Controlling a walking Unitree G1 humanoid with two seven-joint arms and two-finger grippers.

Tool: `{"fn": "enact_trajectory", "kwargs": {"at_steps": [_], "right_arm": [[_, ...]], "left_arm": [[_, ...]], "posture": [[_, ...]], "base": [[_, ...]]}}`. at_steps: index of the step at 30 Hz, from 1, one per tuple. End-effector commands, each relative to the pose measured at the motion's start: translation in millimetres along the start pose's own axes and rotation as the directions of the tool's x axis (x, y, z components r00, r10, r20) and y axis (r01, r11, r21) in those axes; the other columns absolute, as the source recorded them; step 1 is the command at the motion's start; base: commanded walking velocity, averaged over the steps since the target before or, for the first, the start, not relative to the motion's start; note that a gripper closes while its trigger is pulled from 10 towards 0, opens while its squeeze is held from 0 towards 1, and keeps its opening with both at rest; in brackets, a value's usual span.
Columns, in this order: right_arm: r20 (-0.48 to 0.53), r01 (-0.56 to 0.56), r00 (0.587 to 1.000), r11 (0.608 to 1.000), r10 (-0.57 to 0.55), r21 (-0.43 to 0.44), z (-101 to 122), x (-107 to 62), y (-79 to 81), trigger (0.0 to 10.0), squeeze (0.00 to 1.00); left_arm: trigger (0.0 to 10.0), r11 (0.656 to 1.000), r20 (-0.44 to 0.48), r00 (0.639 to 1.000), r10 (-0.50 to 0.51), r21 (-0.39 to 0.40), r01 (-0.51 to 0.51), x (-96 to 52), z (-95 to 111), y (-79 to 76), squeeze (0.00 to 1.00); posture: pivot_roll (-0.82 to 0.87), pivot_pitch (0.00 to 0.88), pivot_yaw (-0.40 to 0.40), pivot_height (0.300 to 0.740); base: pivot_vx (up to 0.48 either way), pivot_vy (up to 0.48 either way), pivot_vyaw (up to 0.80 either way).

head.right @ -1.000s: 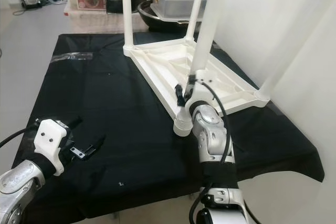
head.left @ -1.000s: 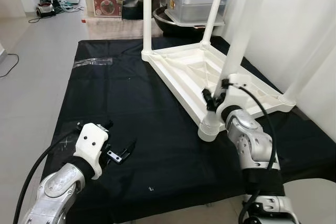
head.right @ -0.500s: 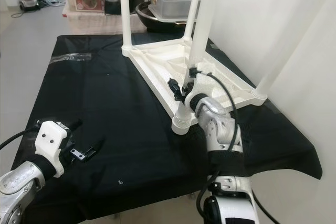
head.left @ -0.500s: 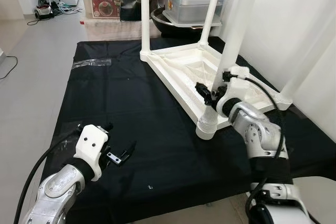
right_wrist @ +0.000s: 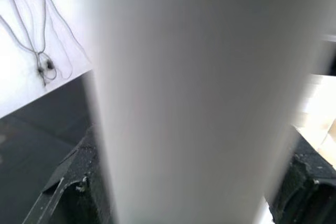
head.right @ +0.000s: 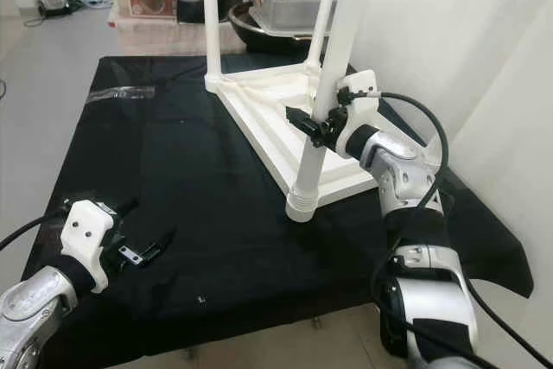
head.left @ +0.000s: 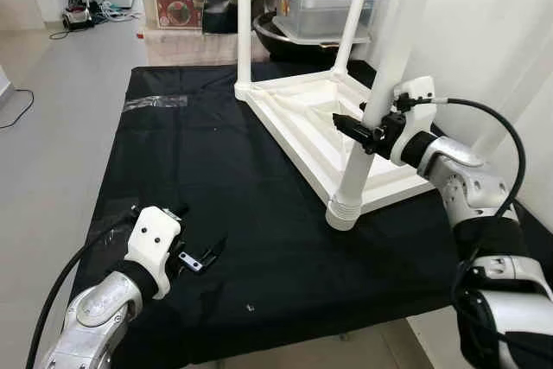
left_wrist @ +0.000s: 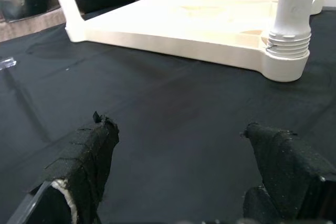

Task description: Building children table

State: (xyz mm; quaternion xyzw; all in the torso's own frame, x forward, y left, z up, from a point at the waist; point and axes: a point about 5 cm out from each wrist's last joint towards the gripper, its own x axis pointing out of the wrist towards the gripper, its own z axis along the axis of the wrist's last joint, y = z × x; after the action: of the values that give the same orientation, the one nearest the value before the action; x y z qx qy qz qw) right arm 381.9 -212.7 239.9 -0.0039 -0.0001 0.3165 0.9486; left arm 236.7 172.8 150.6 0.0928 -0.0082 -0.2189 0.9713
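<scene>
Black cloth [head.left: 216,170] is spread over the desk, and on it a white plastic children's table [head.left: 302,118] is laid upside down, its top flat on the cloth and its round legs pointing up. The nearest leg [head.left: 367,127] is seated in a ribbed socket [head.left: 344,212] at the front corner of the upturned top. This leg is straddled part-way up by the right end effector [head.left: 367,131]: one black finger is seen on each side of the white tube, open around it. In the right wrist view the leg [right_wrist: 194,98] is between the two open fingers [right_wrist: 79,182]. The left end effector [head.left: 197,255] is kept low over the cloth at the front left, well apart from the table, its fingers spread with nothing between them. Compared with a second ago, the right end effector has been raised from just above the socket to a higher point on the leg.
</scene>
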Motion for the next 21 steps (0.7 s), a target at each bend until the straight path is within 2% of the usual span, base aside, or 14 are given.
{"fn": "enact_trajectory", "kwargs": {"at_steps": [1, 7, 8, 9, 13, 18, 20, 21], "right_arm": [[-0.009, -0.031, 0.999, 0.999, 0.031, -0.009, 0.3, -7.0, -10.6, 10.0, 0.0], [-0.027, -0.053, 0.998, 0.999, 0.054, 0.005, -4.4, -11.6, -17.0, 10.0, 0.0], [-0.035, -0.049, 0.998, 0.999, 0.049, 0.0, -6.9, -12.8, -18.8, 9.1, 0.0], [-0.038, -0.053, 0.998, 0.998, 0.054, 0.023, -10.1, -13.8, -20.0, 0.0, 0.0], [-0.043, -0.047, 0.998, 0.997, 0.049, 0.055, -18.2, -16.0, -21.5, 0.0, 0.0], [-0.056, -0.013, 0.998, 0.999, 0.016, 0.046, -27.3, -14.9, -21.2, 0.0, 0.0], [-0.073, 0.027, 0.997, 0.999, -0.025, 0.023, -34.5, -9.0, -17.7, 0.0, 0.0], [-0.07, 0.145, 0.988, 0.988, -0.14, 0.06, -39.8, 1.8, -13.7, 0.0, 0.0]], "left_arm": [[10.0, 1.0, -0.009, 1.0, -0.001, -0.009, 0.001, -1.6, -3.5, -1.4, 0.0], [10.0, 1.0, -0.009, 1.0, -0.004, -0.008, 0.004, -1.8, -3.3, -1.5, 0.0], [10.0, 1.0, -0.009, 1.0, -0.005, -0.008, 0.005, -2.0, -3.0, -1.4, 0.0], [10.0, 1.0, -0.009, 1.0, -0.006, -0.006, 0.006, -2.4, -2.8, -1.3, 0.0], [10.0, 1.0, -0.012, 1.0, -0.007, -0.004, 0.007, -3.5, -2.5, -0.9, 0.0], [10.0, 1.0, -0.012, 1.0, -0.007, -0.004, 0.007, -4.7, -2.1, -0.8, 0.0], [10.0, 1.0, -0.011, 1.0, -0.008, -0.006, 0.008, -5.1, -1.9, -0.9, 0.0], [10.0, 1.0, -0.01, 1.0, -0.01, -0.008, 0.01, -4.7, -1.7, -0.8, 0.0]], "posture": [[0.08, 0.0, -0.102, 0.74], [0.09, 0.0, -0.102, 0.74], [0.1, 0.0, -0.101, 0.74], [0.1, 0.0, -0.1, 0.74], [0.11, 0.0, -0.101, 0.74], [0.1, 0.0, -0.098, 0.74], [0.1, 0.0, -0.096, 0.74], [0.09, 0.0, -0.092, 0.74]], "base": [[0.0, 0.0, 0.0], [0.0, 0.0, 0.0], [0.0, 0.0, 0.0], [0.0, 0.0, 0.0], [0.0, 0.0, 0.0], [0.0, 0.0, 0.0], [0.0, 0.0, 0.0], [0.0, 0.0, 0.0]]}}
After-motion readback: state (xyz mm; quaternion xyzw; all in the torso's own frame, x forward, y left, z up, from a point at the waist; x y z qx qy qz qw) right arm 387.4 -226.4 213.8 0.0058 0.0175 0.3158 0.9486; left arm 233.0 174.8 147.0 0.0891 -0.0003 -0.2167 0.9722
